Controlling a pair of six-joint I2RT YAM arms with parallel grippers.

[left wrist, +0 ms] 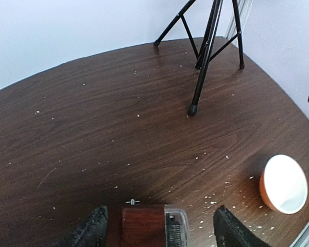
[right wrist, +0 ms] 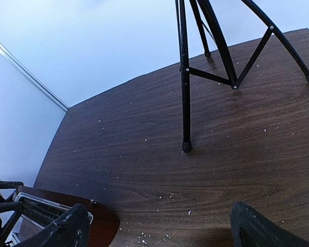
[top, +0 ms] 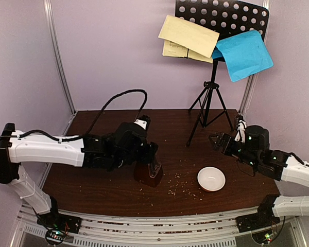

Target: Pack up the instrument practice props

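Metronome (top: 148, 176) on table (top: 100, 188) between left gripper's (left wrist: 160, 221) parted fingers, gap showing at one side, not clamped. Right gripper (right wrist: 160, 213) spread wide, holding nothing, near music stand's (top: 211, 98) legs. Metronome top hidden under gripper from above; base cut off in wrist view. Bowl (top: 200, 178) nearby, white inside, crumbs (top: 177, 191) around.

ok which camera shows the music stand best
Top external: the whole music stand shows, from perforated desk down to the tripod feet. The left wrist view catches only its legs, and the right wrist view likewise shows only the lower legs.
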